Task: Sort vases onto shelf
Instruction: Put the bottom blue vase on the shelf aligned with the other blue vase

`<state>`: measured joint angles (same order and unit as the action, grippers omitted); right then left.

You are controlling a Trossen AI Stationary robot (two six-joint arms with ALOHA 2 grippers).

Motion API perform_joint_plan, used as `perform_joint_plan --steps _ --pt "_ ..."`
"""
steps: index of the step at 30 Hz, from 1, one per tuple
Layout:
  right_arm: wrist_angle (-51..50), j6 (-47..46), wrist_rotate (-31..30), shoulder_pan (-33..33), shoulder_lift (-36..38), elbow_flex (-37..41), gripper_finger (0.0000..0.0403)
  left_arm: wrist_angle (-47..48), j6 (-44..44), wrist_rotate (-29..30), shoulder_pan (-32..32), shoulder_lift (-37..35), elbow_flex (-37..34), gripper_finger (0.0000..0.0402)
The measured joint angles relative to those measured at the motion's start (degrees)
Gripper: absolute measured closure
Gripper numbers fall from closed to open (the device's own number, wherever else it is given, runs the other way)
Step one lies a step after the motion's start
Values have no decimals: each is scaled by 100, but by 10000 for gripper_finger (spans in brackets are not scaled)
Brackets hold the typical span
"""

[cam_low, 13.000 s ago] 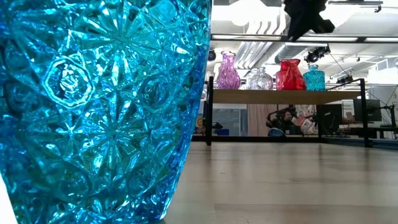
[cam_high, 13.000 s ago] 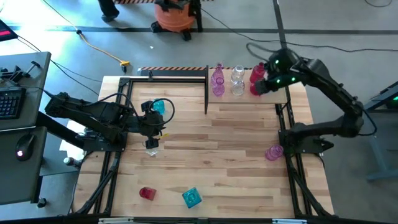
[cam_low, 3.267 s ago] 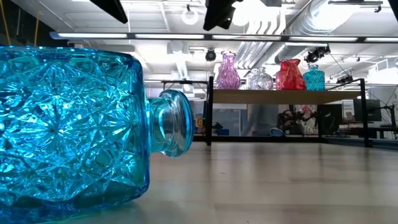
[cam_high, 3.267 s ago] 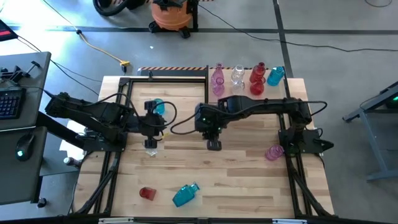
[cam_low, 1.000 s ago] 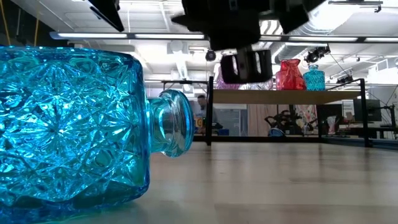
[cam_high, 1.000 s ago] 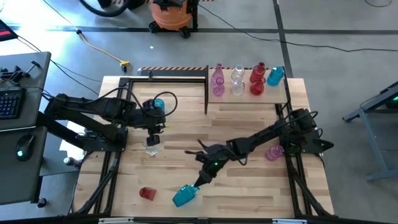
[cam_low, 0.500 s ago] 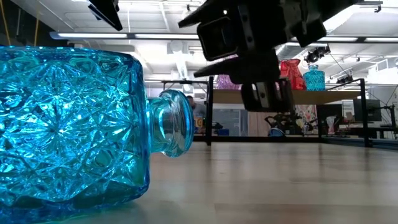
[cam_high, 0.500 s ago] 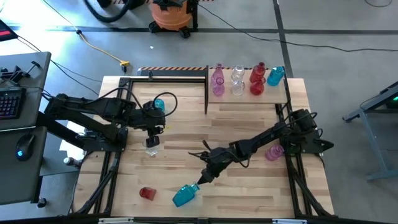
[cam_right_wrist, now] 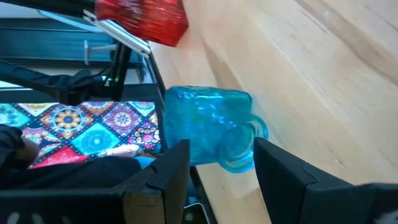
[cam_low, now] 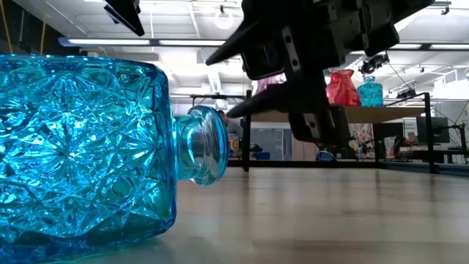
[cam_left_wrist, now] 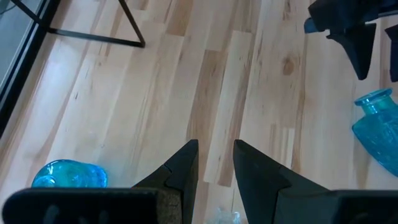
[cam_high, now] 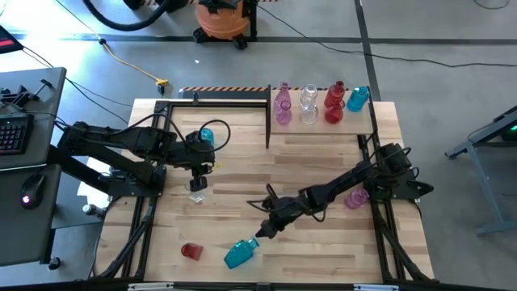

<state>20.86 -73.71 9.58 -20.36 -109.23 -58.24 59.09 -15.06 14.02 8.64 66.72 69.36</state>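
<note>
Your right gripper [cam_high: 252, 235] sits low at the front of the table, fingers apart, lined up on the neck of the teal vase [cam_high: 237, 253] lying on its side, not gripping it. A small red vase [cam_high: 191, 251] sits just beside it. Your left gripper [cam_high: 199, 168] hangs open over a clear vase [cam_high: 196, 194]. Four vases stand on the shelf [cam_high: 320, 129] at the back; a pink vase [cam_high: 355, 198] sits by the right arm's base.
</note>
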Motion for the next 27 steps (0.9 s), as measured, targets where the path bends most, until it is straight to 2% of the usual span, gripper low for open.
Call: perform_joint_plan --steps 10,17,27 --pt "24 -125 -75 -134 -52 0 245 -4 -90 1 0 0 0 312" --pt "87 -255 -617 -230 -54 -2 245 -4 -88 2 0 0 0 312" --pt "727 -352 -595 -119 -57 -221 245 -4 -75 3 0 1 0 312"
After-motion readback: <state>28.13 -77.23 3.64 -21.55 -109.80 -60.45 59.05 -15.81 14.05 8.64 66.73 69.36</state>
